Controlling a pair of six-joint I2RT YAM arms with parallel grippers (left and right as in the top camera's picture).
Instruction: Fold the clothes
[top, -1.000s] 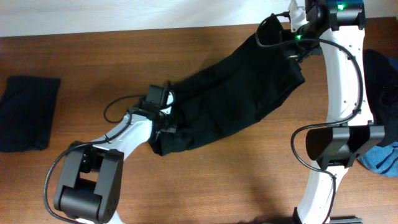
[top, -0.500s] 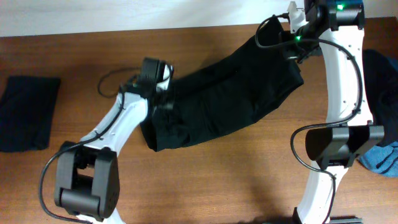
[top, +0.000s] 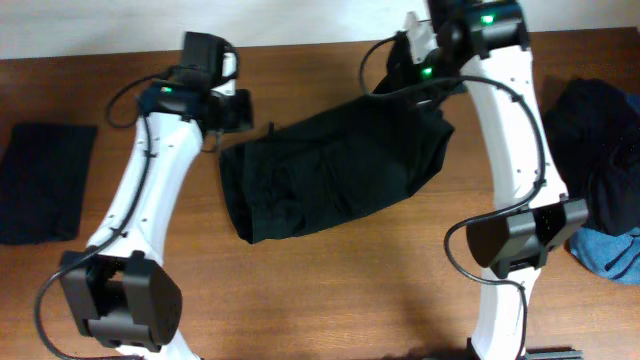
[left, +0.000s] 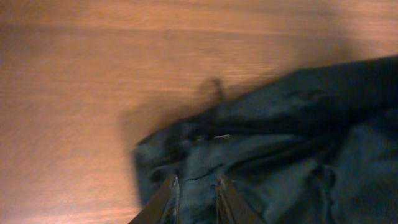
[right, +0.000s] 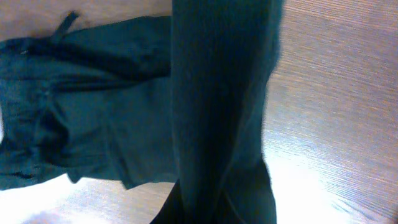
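Observation:
The black trousers (top: 330, 175) lie bunched across the middle of the table, their near-left end flat on the wood. My right gripper (top: 408, 70) holds their far right end lifted, and in the right wrist view the fabric (right: 217, 93) hangs from the jaws with the fingertips showing on either side of it. My left gripper (top: 243, 108) hovers above the table just beyond the trousers' left end, touching nothing. In the left wrist view its fingers (left: 198, 182) stand slightly apart, with only the cloth (left: 280, 143) far below them.
A folded dark garment (top: 42, 180) lies at the table's left edge. A heap of dark clothes (top: 600, 140) with a blue piece (top: 612, 255) sits at the right edge. Bare wood (top: 330, 290) runs along the front.
My left gripper let go of the trousers' left end and rose toward the far left. My right gripper carried the other end leftward, so the trousers lie shorter.

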